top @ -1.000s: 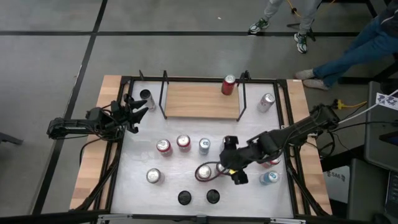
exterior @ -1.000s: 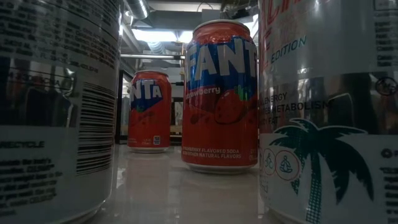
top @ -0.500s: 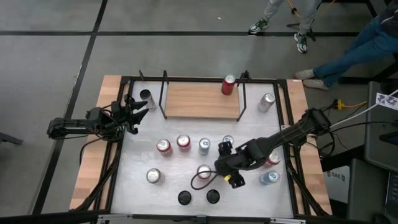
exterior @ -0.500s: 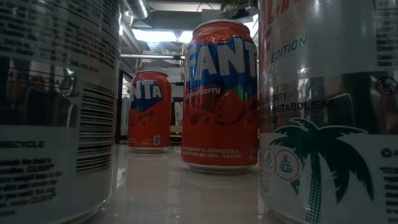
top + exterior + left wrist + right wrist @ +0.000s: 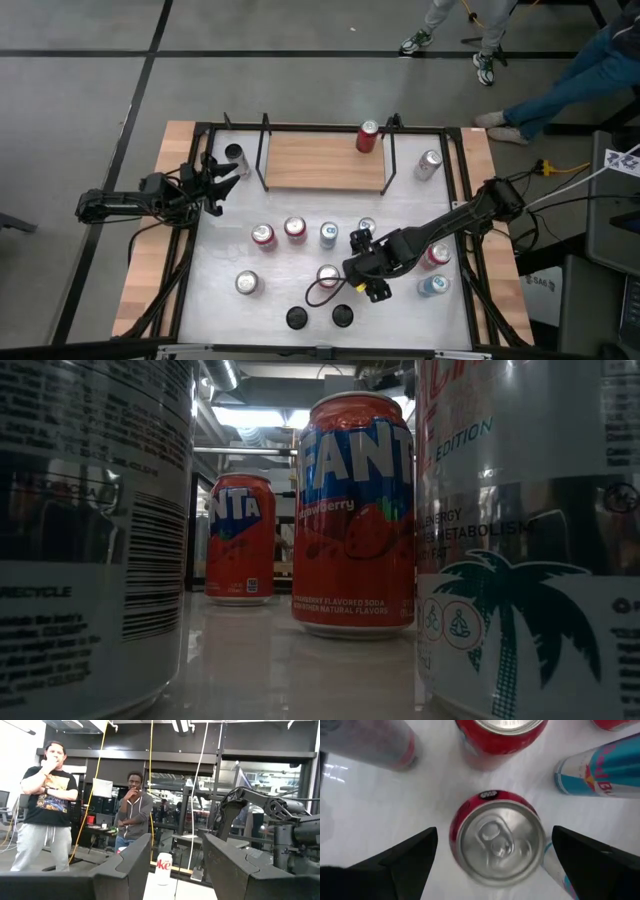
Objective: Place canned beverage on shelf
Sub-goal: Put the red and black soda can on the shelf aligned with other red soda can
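Red can [image 5: 497,841] with silver top and pull tab, upright on the white table [image 5: 400,305] – lower centre of the high view. Right gripper [image 5: 350,280] jaws spread wide above it, not touching. Shelf [image 5: 322,162] at upper centre – light wood, one red can on its right end. Left gripper [image 5: 222,180] at left, jaws part open.

From the left wrist, two dark fingers [image 5: 127,870] frame a white and red can [image 5: 163,868] standing farther off. Beyond it the other dark arm [image 5: 260,810] bends across, and two people [image 5: 47,805] stand watching, hands raised to their faces.
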`<state>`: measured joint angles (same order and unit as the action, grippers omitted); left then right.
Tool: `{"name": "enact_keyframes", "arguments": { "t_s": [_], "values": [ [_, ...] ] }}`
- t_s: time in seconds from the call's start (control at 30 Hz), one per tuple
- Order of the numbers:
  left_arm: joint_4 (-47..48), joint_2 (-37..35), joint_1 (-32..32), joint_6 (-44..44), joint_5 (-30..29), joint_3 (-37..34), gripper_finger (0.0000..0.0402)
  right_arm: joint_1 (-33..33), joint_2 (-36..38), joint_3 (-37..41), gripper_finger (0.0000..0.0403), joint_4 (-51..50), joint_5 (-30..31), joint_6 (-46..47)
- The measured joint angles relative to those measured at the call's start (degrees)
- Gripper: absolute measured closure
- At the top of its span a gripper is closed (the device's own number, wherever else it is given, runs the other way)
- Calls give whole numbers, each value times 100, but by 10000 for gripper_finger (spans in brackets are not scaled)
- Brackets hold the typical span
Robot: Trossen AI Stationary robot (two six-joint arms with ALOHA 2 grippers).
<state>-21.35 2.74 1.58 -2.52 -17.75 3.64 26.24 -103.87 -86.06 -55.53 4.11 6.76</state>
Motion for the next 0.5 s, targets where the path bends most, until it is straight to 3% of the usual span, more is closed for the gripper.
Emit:
{"name": "enact_keyframes", "arguments": {
  "t_s": [0.5],
  "values": [
    [-8,-2,0,2,74,0,227,0,-387,2,21,8,12,-1]
  ]
}}
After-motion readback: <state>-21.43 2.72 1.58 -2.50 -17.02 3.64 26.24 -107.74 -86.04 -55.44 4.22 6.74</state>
